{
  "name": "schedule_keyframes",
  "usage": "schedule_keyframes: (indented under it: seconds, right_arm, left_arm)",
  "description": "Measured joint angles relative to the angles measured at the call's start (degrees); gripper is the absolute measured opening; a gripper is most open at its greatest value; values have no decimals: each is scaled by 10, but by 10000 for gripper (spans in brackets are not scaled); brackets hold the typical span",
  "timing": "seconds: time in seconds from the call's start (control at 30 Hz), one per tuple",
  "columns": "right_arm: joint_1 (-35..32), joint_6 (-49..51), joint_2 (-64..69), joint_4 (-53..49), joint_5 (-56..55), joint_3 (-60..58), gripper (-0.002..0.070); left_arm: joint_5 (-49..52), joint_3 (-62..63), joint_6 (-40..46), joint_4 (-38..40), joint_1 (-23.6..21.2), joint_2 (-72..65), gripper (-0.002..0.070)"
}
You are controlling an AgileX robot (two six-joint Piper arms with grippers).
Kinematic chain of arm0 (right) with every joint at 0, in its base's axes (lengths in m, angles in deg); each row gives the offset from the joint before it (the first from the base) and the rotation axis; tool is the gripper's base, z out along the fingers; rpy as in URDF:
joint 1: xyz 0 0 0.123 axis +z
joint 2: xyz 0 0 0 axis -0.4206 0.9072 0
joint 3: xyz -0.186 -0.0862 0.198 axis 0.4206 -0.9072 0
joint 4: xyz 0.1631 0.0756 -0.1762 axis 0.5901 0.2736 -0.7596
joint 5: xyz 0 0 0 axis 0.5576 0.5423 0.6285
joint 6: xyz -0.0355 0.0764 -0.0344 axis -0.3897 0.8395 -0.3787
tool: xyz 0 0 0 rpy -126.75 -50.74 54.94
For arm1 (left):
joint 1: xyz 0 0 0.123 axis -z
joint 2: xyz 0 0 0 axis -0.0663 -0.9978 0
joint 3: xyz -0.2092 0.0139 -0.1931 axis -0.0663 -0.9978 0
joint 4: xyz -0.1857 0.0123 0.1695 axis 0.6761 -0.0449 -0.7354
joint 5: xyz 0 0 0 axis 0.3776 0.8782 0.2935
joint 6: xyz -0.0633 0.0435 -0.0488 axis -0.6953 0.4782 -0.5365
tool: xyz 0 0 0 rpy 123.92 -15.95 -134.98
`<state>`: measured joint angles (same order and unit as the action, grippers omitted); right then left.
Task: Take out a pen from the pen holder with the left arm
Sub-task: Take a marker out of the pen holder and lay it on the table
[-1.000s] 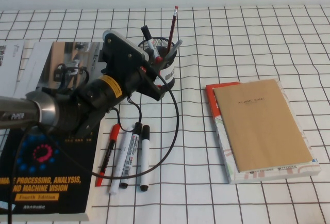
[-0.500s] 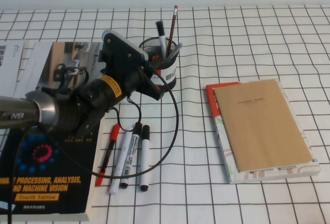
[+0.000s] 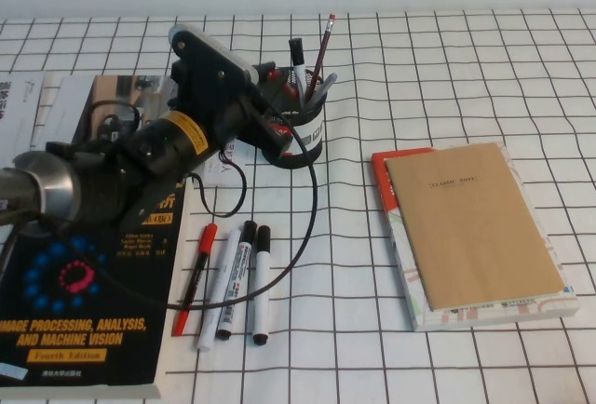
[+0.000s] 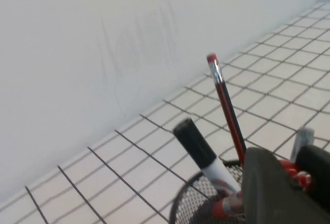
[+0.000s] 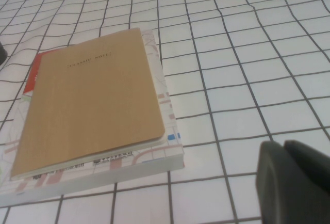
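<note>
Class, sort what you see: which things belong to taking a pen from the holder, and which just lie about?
Job: left gripper at pen holder, shut on red pen.
Lying about: loose markers, textbook, notebook stack, right gripper hovering near that stack.

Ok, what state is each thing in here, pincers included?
Left pincer: at the pen holder, closed on a red-capped pen.
Right pincer: parked near the notebook.
Pen holder: on the table, holding pens.
Black-capped marker: capped, standing in holder.
Pencil: in holder, eraser up.
Four loose pens: capped, lying side by side.
Notebook: closed, atop a book.
Textbook: closed, flat.
</note>
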<state>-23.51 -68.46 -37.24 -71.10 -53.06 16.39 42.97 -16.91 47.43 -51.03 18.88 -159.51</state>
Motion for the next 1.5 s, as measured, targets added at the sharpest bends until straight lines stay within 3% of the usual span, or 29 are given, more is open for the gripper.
schedule_keyframes:
  seconds: [0.33, 0.6, 0.73, 0.87, 1.03, 1.13, 1.33, 1.5]
  right_arm:
    - [0, 0, 0, 0, 0, 0, -16]
    - [0, 0, 0, 0, 0, 0, -16]
    - [0, 0, 0, 0, 0, 0, -16]
    - [0, 0, 0, 0, 0, 0, -16]
    - [0, 0, 0, 0, 0, 0, -17]
    - [0, 0, 0, 0, 0, 0, -17]
    - [0, 0, 0, 0, 0, 0, -17]
    - [0, 0, 0, 0, 0, 0, -17]
  left_arm:
    - [115, 0, -42, -39, -11, 138, 75]
    - [324, 0, -313, -131, -11, 287, 75]
    - [458, 0, -356, -132, -9, 342, 74]
    - [584, 0, -264, -34, -5, 368, 74]
    - [781, 27, -23, 205, -5, 359, 74]
    - [892, 62, 78, 309, -5, 337, 74]
    - [1053, 125, 199, 480, -20, 249, 74]
    - [1084, 149, 243, 560, -36, 162, 74]
